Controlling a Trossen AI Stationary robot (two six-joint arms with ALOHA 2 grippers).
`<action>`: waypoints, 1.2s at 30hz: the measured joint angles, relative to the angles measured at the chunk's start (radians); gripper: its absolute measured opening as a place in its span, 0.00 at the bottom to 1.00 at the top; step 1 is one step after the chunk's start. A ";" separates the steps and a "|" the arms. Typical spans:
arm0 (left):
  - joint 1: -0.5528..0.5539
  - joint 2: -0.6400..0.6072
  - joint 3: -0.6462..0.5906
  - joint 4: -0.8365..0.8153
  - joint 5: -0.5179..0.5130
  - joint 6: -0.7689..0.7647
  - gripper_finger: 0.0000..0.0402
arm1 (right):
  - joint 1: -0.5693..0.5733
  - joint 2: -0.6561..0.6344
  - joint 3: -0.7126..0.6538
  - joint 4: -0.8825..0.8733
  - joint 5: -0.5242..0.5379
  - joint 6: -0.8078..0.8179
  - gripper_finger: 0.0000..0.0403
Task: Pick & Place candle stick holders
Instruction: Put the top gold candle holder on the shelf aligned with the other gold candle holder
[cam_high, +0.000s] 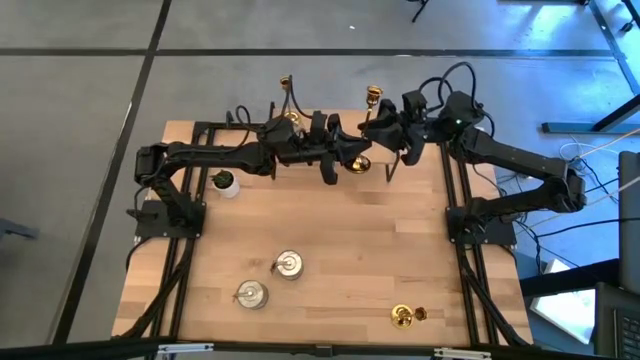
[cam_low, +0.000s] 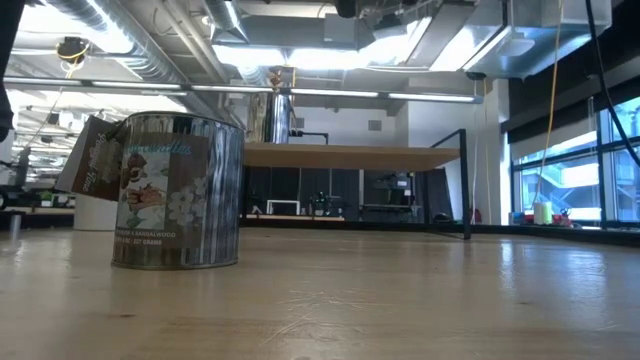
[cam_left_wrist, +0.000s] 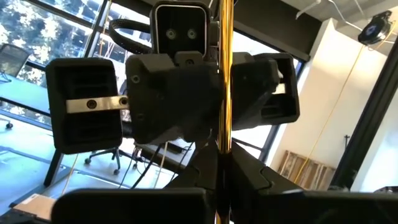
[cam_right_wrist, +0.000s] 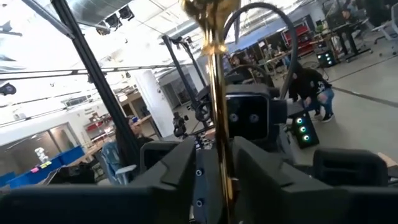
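A gold candle stick holder (cam_high: 358, 163) with a slim stem is held up over the table's far middle. My left gripper (cam_high: 345, 165) reaches in from the left and my right gripper (cam_high: 372, 128) from the right, the left shut on it and the right still closing. Its cup top (cam_right_wrist: 208, 12) rises above the right fingers. A second gold holder (cam_high: 287, 100) stands at the far edge, and a third (cam_high: 405, 316) lies near the front right. Two squat silvery holders (cam_high: 288, 264) (cam_high: 251, 294) stand on their bases at the near middle. One of them looms in the low view (cam_low: 178, 190). My left gripper pinches the holder's slim stem (cam_left_wrist: 222, 134) between its two fingers, on the lower stretch near the base. The fingers come nearly level from the table's left and lie across the stem. The holder stands about upright, clear of the table. My right gripper has the same stem (cam_right_wrist: 219, 124) between its two fingers, which close in on both sides of it. They come nearly level from the table's right, across the stem. The stem runs on upward to the cup top.
A tiny white pot with a green plant (cam_high: 224, 182) stands at the left, under the left arm. The bare wooden tabletop (cam_high: 380, 240) spreads between the arms and the near holders. Black frame rails (cam_high: 455, 200) run along both sides.
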 joint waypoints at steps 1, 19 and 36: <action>0.000 0.000 0.000 0.000 0.000 -0.001 0.02 | 0.000 0.003 0.000 0.000 -0.005 0.000 0.24; 0.013 -0.024 0.000 -0.074 0.084 -0.050 0.11 | -0.001 0.004 0.001 -0.034 0.005 0.049 0.04; 0.045 -0.460 0.000 -0.812 -0.273 0.175 0.14 | 0.009 0.017 0.254 -0.362 0.197 -0.156 0.04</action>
